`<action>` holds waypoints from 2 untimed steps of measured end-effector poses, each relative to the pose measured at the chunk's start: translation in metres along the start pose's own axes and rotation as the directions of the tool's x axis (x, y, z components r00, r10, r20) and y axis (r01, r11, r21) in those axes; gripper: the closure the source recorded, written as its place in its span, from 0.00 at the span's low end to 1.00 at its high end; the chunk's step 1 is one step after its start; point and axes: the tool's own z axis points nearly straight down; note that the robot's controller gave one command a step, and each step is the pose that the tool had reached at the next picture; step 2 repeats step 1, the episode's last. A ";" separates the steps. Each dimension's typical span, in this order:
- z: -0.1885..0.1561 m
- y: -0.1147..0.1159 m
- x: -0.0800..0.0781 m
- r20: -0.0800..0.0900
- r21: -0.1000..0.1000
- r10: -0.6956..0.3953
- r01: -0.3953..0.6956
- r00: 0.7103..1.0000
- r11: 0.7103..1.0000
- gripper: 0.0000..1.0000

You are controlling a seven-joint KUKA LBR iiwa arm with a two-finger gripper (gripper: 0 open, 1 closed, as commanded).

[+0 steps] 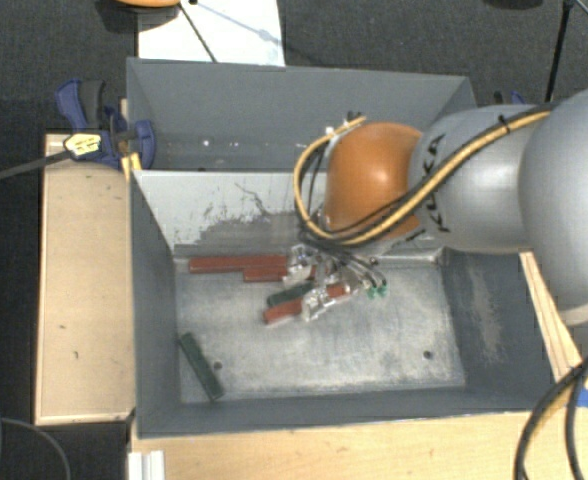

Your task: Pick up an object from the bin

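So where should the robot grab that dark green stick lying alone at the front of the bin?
Probably round its middle, coming straight down from above. The dark green stick lies flat and slanted on the bin floor, nothing touching it. Its lower end is near the front wall, so the middle leaves more room; squeeze across its narrow width.

Free: bin (pixel 404 353) floor bare at front middle and right.
Rear middle: arm (pixel 474 183), long red-brown bar (pixel 236 264), short red-brown bar (pixel 282 314) crowd it.
Front left: dark green bar (pixel 201 366) by wall.
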 end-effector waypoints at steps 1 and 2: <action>-0.125 0.007 0.012 0.006 -0.001 -0.145 0.145 0.989 0.989 1.00; -0.125 0.007 0.012 0.006 -0.001 -0.145 0.145 0.989 0.989 1.00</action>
